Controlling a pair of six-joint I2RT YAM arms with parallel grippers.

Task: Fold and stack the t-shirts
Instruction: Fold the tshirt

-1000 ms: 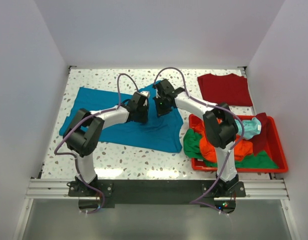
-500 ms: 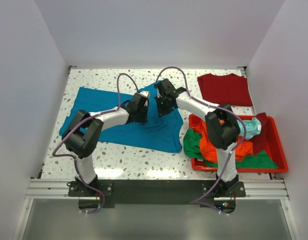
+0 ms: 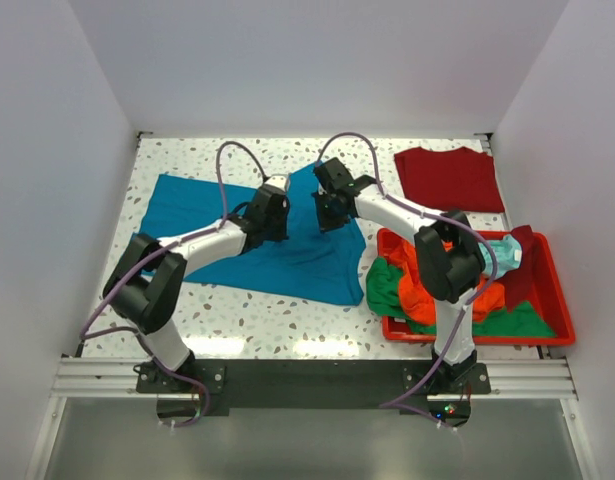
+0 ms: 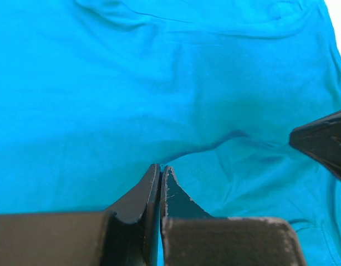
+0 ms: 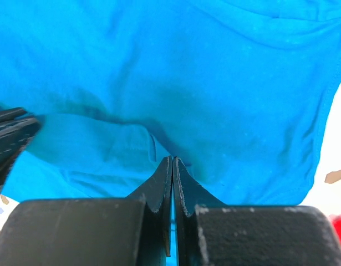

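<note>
L arm has swung its elbow out to the left and its wrist sits a bit further up the table than a sec ago; the left gripper, part open back then, is now pinched tight on a fold of the teal-blue t-shirt, cloth ridging up right at the tips. Right gripper has barely shifted, its jaws also pressed together w/ a sliver of teal cloth between them and a crease bunched at the tips. Both claws sit close together, near the shirt's far right part. Shirt lies spread on the speckled table, centre-left. Dark red t-shirt is flat at the far right corner. Red bin on the right holds orange, green and pale aqua shirts in a heap.
</note>
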